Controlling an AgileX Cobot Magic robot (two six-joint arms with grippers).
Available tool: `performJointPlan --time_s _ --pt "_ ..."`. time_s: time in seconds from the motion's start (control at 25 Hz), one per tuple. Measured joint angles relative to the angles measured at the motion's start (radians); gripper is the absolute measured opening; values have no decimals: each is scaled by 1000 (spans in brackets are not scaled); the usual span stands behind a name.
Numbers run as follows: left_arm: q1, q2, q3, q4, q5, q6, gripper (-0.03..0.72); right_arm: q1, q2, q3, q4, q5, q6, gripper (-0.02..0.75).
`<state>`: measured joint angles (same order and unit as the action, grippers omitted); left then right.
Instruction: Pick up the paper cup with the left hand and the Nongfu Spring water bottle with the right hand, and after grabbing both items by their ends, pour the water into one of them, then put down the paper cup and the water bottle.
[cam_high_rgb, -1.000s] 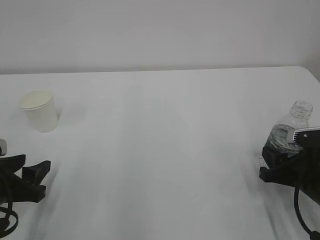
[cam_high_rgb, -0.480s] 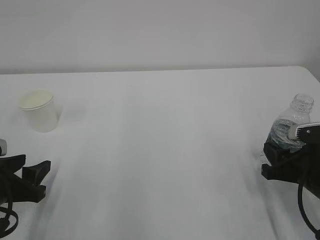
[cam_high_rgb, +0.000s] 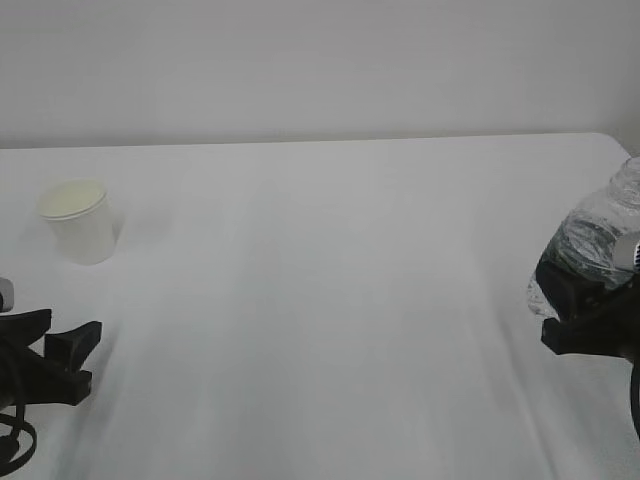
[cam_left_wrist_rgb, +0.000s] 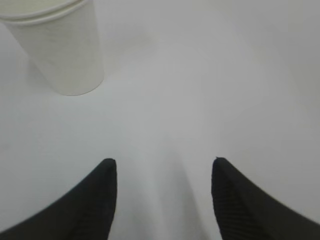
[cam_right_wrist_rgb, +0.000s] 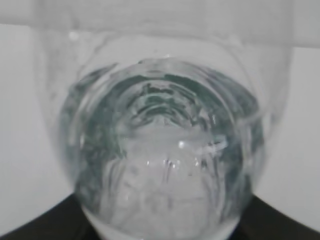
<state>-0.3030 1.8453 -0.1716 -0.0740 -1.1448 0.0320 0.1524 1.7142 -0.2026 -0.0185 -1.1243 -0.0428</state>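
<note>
Matte blk grippers (cam_high_rgb: 60, 355), looped blk cable (cam_high_rgb: 12, 445)

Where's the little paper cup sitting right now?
The paper cup stands upright on the white table at the far left of the exterior view, just beyond the left gripper, which is open and not touching it.

On the white worktop (cam_high_rgb: 330, 300), the right hand (cam_high_rgb: 585, 310) has its jaws clamped around the lower body of the tilted Nongfu Spring water bottle (cam_high_rgb: 597, 235). The paper cup (cam_high_rgb: 82, 221) stands upright beyond the left hand (cam_high_rgb: 62, 358), whose jaws are spread and empty.
</note>
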Motion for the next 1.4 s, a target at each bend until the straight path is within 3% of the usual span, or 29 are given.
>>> performJointPlan --time_s 0.12,0.32,0.44,0.72,1.0,1.4 --pt "0 0 0 0 0 0 454 0 -35 14 -4 0 0 356" --pt "0 0 0 -4 0 0 608 0 -50 16 -19 0 10 356" --pt "0 0 0 -21 0 0 649 0 -50 20 -33 0 17 356" --pt "0 0 -12 -144 -1 0 660 0 -51 28 -39 4 22 356" --pt "0 11 -149 -215 -1 0 660 0 -51 28 -39 5 22 356" --pt "2 130 -274 -228 -4 0 660 0 -51 28 -39 5 23 356"
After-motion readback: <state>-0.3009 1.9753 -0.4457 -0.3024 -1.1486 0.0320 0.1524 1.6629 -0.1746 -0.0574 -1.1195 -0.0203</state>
